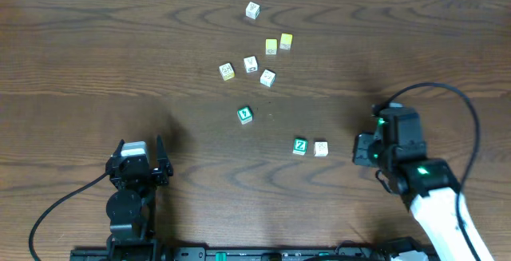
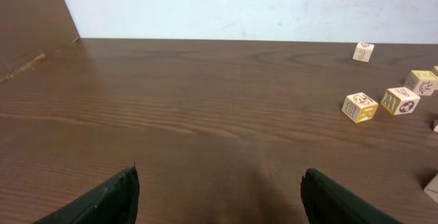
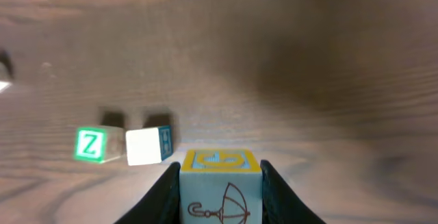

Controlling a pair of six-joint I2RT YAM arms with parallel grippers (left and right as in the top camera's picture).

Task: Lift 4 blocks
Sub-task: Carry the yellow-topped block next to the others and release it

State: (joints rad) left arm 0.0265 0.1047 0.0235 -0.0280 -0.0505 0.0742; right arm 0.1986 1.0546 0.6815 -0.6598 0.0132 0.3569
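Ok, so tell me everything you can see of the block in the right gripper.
The block is a small pale cube, seemingly wooden. Its front face bears a reddish-brown line drawing of an umbrella; its top face has a yellow border around a blue letter I can't read. It sits upright and square, clamped between the right gripper's two dark fingers, which press its left and right sides. Whether it clears the table isn't visible. The green Z block lies beyond it, apart.

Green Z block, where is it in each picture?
Overhead: the green Z block lies low, right of middle.
Left wrist: not in it.
Right wrist: lower left, past the umbrella block held in the right gripper.
Shared landmark: the white block right beside it, on its right in both.
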